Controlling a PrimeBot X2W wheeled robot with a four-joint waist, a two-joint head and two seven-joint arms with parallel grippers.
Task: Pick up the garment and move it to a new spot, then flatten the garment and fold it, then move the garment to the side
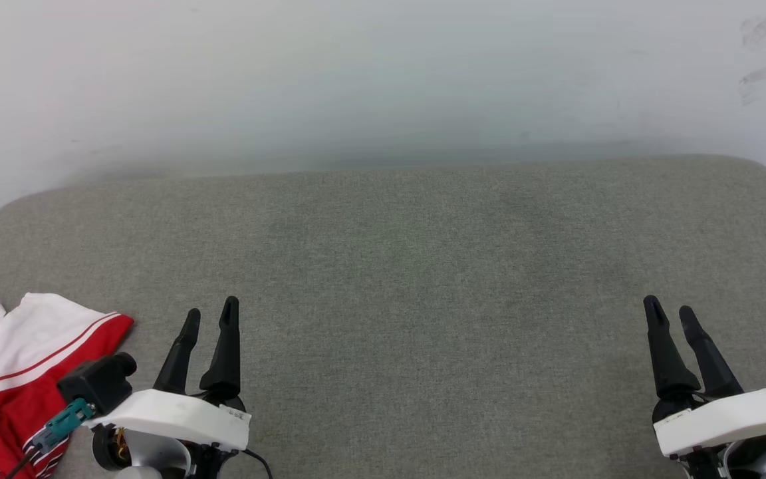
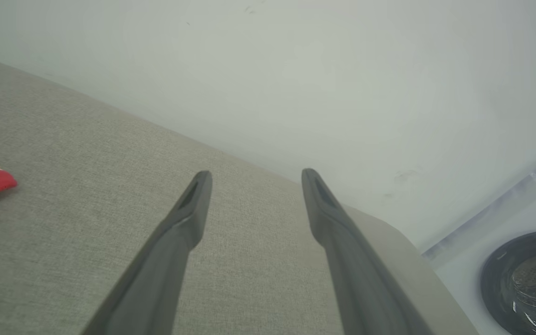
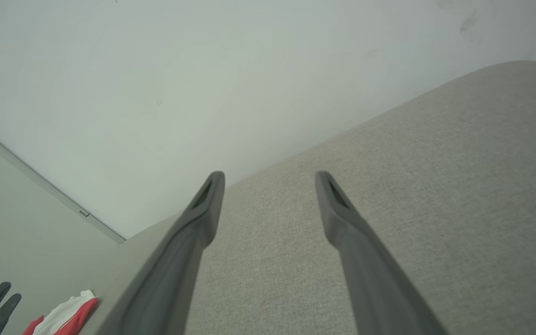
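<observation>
**A:** What takes up the most room?

**B:** A pale wall (image 1: 383,66) across the back, with a few dark scuffs at its upper right. Below it lies a broad grey woven cushion (image 1: 423,266) with rounded far corners.

**A:** Anything past the cushion?

**B:** In the left wrist view, a white washing machine (image 2: 470,253) with a dark round door stands beyond the cushion's end.

**A:** And the garment?

**B:** The garment (image 1: 30,346) lies bunched at the cushion's near left corner. It is red, with a white sleeve edged in red and white stripes. Part of it runs off the left and bottom edges of the head view.

**A:** The grippers?

**B:** The left gripper (image 1: 211,307) sits just right of the garment, fingers pointing away over bare cushion. Its jaws are spread wide with nothing between them. The right gripper (image 1: 668,305) is well apart at the near right, its jaws also wide and empty.

**A:** Anything small?

**B:** A teal connector (image 1: 67,418) hangs under the black camera (image 1: 98,382) on the left wrist, in front of the garment's red edge.
</observation>
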